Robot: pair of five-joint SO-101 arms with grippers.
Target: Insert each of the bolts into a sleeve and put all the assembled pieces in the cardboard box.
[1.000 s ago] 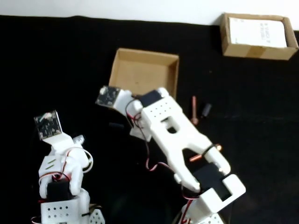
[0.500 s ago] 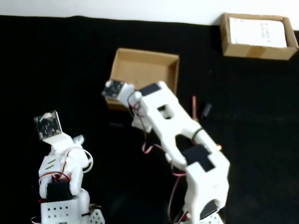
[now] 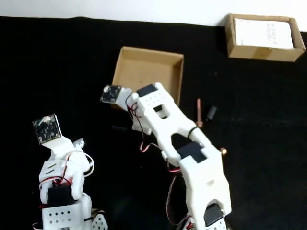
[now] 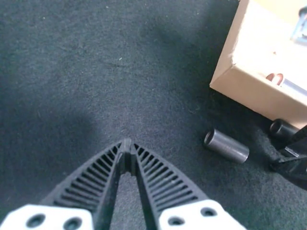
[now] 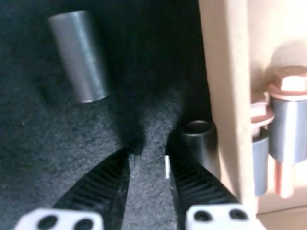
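The open cardboard box [image 3: 148, 72] sits at the table's middle back. My right gripper [image 5: 149, 160] hovers open just outside its wall [image 5: 225, 96], low over the black cloth. A dark sleeve [image 5: 199, 141] lies on its side by one finger, against the wall. Another grey sleeve [image 5: 79, 55] lies farther off. Two bolts in sleeves [image 5: 288, 124] lie inside the box. My left gripper [image 4: 125, 149] is shut and empty, with the grey sleeve [image 4: 226, 145] some way ahead of it. A copper bolt [image 3: 198, 112] and a black sleeve [image 3: 211, 113] lie right of the box.
A second cardboard box [image 3: 264, 36] holding white paper sits at the back right. A copper bolt head [image 3: 223, 151] peeks out beside the right arm [image 3: 192, 153]. The left arm [image 3: 62, 167] stands folded at the front left, open cloth around it.
The right arm has lowered and swung over the table, now hiding most of the bolt beside it. Its gripper stays by the box's near left corner. The left arm has hardly moved.
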